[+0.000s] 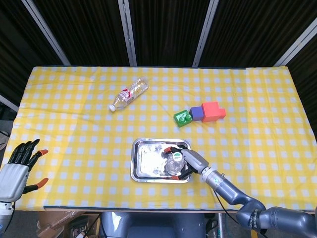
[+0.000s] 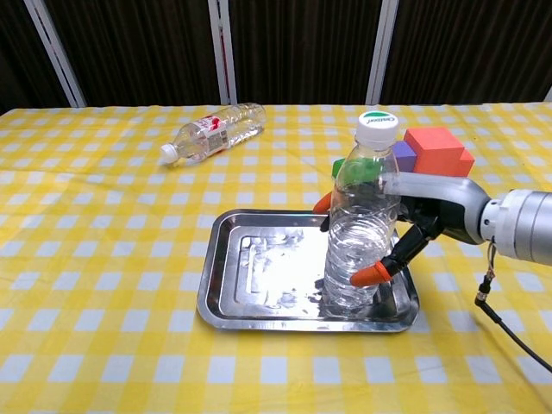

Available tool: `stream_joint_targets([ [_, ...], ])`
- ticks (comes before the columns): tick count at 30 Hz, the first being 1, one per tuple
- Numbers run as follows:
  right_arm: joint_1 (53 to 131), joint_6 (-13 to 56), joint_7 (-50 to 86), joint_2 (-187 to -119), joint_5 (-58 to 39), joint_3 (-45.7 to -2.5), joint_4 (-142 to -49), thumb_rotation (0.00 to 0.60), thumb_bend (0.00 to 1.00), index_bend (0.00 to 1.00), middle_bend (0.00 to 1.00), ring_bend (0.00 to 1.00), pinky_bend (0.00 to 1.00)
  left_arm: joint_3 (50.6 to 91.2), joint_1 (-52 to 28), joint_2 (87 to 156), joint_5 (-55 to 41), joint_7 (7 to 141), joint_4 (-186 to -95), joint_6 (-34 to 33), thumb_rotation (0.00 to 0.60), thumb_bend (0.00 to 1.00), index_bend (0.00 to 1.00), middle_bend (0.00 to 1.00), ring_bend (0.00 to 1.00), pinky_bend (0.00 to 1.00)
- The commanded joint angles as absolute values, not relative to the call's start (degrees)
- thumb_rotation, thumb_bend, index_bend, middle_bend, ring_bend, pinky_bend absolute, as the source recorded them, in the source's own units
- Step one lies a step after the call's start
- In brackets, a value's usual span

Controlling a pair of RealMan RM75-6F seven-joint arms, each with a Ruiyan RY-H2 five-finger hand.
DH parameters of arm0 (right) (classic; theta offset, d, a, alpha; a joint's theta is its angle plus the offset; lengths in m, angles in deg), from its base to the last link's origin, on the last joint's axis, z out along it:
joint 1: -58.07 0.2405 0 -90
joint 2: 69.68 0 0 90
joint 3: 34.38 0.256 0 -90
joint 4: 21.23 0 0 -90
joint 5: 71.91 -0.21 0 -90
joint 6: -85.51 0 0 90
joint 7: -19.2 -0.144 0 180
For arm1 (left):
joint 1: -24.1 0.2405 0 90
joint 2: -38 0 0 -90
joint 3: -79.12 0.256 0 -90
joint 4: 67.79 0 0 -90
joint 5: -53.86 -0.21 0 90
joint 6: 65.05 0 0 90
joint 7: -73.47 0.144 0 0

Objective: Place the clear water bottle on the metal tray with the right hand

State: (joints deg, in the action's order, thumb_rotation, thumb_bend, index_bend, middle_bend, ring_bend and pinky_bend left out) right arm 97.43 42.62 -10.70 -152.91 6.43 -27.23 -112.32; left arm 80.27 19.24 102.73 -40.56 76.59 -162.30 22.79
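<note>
A clear water bottle [image 2: 360, 231] with a white cap stands upright on the right part of the metal tray [image 2: 259, 280]. My right hand [image 2: 423, 226] wraps around its body from the right, orange fingertips on both sides. From above, the bottle [image 1: 175, 162] shows cap-up inside the tray [image 1: 146, 161], with the right hand [image 1: 190, 161] against it. My left hand [image 1: 17, 166] hovers at the table's front left corner, fingers spread and holding nothing.
A second clear bottle [image 1: 129, 93] with a red label lies on its side at the back left. Green, purple and red blocks [image 1: 200, 114] sit behind the tray to the right. The table's front edge runs just below the tray.
</note>
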Motion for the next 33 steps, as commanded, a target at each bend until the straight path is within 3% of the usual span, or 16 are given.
stream_joint_targets([
  [1, 97.4, 42.5, -10.7, -152.8, 6.2, -27.2, -112.7, 0.6, 0.2, 0.18, 0.22, 0.22, 0.0, 80.3, 19.2, 102.7, -40.6, 76.6, -162.3, 22.7, 0.6, 0.19, 0.22, 0.0, 0.0, 0.0],
  [8, 97.3, 42.4, -10.0, -151.2, 5.0, -27.0, -113.5, 0.6, 0.2, 0.11, 0.19, 0.2, 0.0, 80.5, 19.1, 102.7, -40.9, 76.6, -162.3, 22.6, 0.6, 0.19, 0.22, 0.0, 0.0, 0.0],
  [16, 96.8, 43.7, -8.0, -147.8, 0.9, -26.8, -111.0, 0.6, 0.2, 0.1, 0.17, 0.19, 0.0, 80.6, 19.2, 102.7, -41.4, 76.8, -162.5, 22.8, 0.6, 0.19, 0.22, 0.0, 0.0, 0.0],
  [25, 93.0, 42.8, -6.9, -137.6, 2.1, -29.9, -110.6, 0.6, 0.2, 0.1, 0.17, 0.18, 0.0, 80.6, 19.2, 102.5, -41.4, 76.1, -162.5, 22.9, 0.6, 0.19, 0.22, 0.0, 0.0, 0.0],
  [29, 89.9, 38.3, -3.5, -130.7, 4.7, -31.6, -113.3, 0.6, 0.2, 0.1, 0.17, 0.17, 0.0, 80.7, 19.2, 102.3, -41.5, 75.6, -162.5, 22.9, 0.6, 0.19, 0.22, 0.0, 0.0, 0.0],
  [33, 84.7, 28.4, 2.4, -125.5, 7.3, -32.7, -118.8, 0.6, 0.2, 0.1, 0.17, 0.11, 0.0, 80.8, 19.2, 102.2, -41.7, 75.5, -162.5, 23.0, 0.6, 0.19, 0.22, 0.0, 0.0, 0.0],
])
